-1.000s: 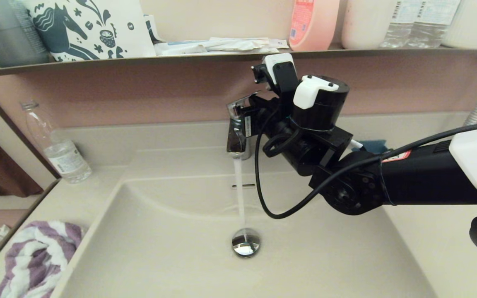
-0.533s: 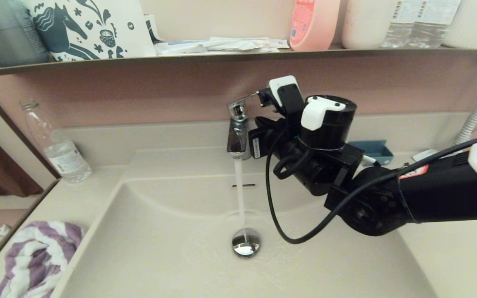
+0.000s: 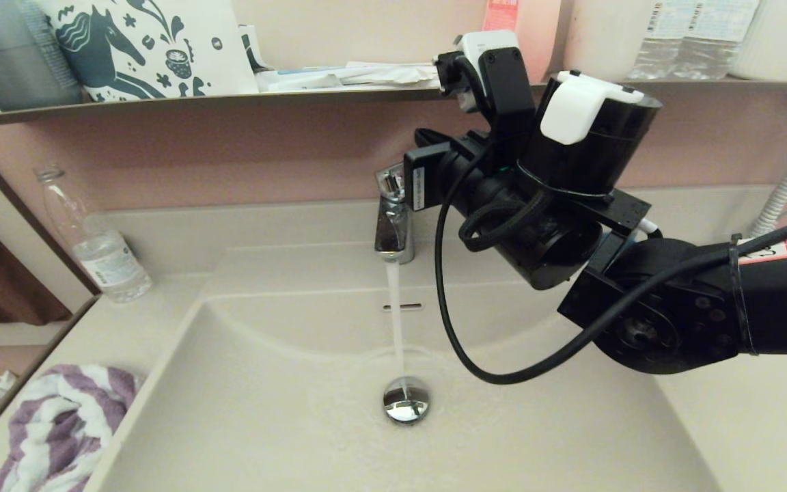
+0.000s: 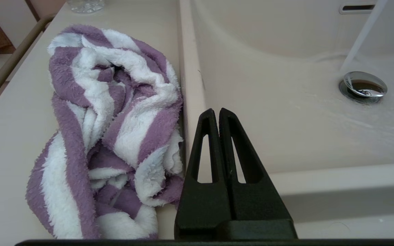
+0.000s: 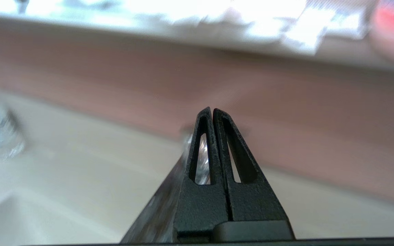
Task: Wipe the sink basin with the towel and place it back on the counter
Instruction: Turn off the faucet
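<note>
My closed right pincer (image 5: 212, 111) has risen above the chrome faucet lever (image 3: 388, 182); the striped purple-and-white terry towel (image 3: 59, 427) lies well apart on the cream counter (image 3: 742, 424).

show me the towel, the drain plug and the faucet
towel (image 4: 115, 112), left wrist view, on a white stripe near its middle
drain plug (image 3: 406, 402), head view, on its chrome cap
faucet (image 3: 392, 229), head view, on its chrome body

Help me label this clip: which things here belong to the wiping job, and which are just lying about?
Job:
towel
sink basin
counter
right claw, shut, at the faucet

Lying about:
water bottle
horse-print bag
papers on shelf
</note>
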Controlling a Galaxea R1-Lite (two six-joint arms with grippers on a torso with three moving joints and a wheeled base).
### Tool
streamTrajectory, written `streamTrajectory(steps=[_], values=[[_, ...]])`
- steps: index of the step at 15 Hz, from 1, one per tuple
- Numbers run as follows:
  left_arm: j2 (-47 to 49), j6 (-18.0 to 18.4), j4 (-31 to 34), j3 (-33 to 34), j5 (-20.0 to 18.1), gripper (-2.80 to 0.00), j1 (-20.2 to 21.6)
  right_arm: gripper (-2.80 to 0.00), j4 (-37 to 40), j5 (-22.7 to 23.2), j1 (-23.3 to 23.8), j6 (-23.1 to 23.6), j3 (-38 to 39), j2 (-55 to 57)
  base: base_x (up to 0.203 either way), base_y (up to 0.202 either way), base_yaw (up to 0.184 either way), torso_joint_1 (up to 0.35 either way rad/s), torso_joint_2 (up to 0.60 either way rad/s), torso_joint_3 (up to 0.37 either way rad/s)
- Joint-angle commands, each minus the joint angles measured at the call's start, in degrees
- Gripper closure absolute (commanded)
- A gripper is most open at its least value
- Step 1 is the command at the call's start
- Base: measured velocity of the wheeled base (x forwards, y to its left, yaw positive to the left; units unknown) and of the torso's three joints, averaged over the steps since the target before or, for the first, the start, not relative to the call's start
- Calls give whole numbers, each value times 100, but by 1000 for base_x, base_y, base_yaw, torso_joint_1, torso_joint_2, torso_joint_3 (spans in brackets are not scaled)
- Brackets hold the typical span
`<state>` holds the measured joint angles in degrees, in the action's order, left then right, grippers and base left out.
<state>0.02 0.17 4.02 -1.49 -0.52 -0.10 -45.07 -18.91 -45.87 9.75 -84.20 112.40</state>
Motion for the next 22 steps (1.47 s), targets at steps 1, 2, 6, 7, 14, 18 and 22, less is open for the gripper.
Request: streamTrajectory(steps=[1,2,6,7,14,18,22], values=[[-2,1,2,-1,-1,0,1,0,10,2,117,87,-379,241,0,0,0,0,0,0],[-2,1,2,-1,6,0,1,0,105,12,165,122,-556,360,0,0,0,0,0,0],[-2,1,2,-1,-1,0,1,0,403,27,192,193,-1233,792,0,0,0,0,0,0],[-2,1,2,-1,1,0,1,0,507,27,192,233,-1306,868,0,0,0,0,0,0],[-2,1,2,-1,-1,0,-3,0,934,18,229,247,-1067,773,0,0,0,0,0,0],[-2,1,2,-1,-1,0,0,0,1016,-4,227,247,-266,323,0,0,0,0,0,0],[-2,1,2,-1,-1,0,1,0,991,-13,186,245,-131,-25,0,0,0,0,0,0]])
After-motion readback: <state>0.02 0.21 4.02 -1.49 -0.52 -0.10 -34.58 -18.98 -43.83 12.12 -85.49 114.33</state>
